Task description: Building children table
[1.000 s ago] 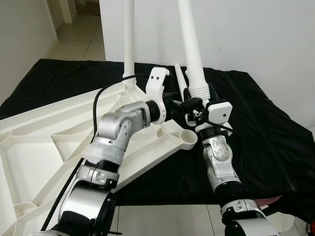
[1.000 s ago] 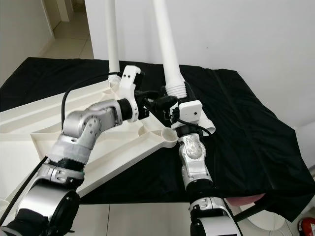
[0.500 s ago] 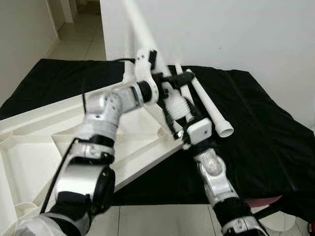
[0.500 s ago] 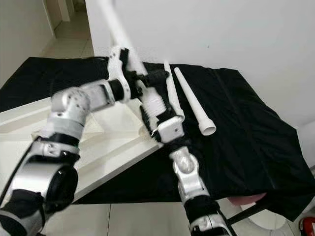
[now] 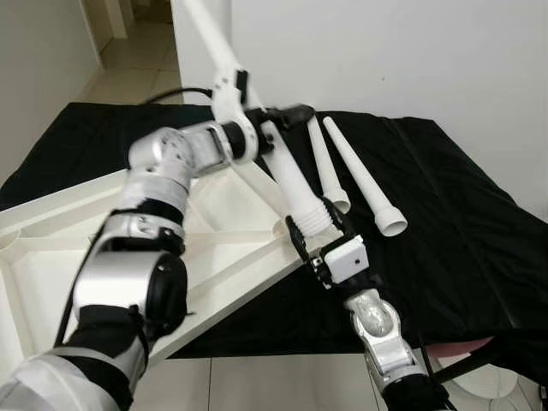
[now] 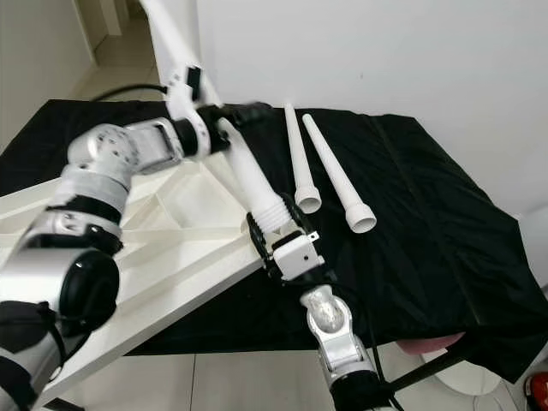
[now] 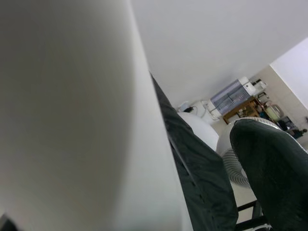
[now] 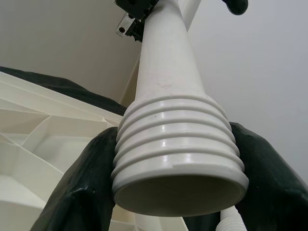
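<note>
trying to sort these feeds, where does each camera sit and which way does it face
Left eye, right eye: on the head, looking down at the upturned tabletop on black cloth; both silver arms show.
Left wrist: along the left claw, against the held leg.
Right wrist: along the right claw, into that leg's threaded end.
Shared: the same leg, and two spare legs.

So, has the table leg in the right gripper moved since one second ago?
Yes. The table leg, upright before, now leans away to the robot's left, and its threaded end has dropped toward the corner of the upturned tabletop. The right gripper holds it.
</note>
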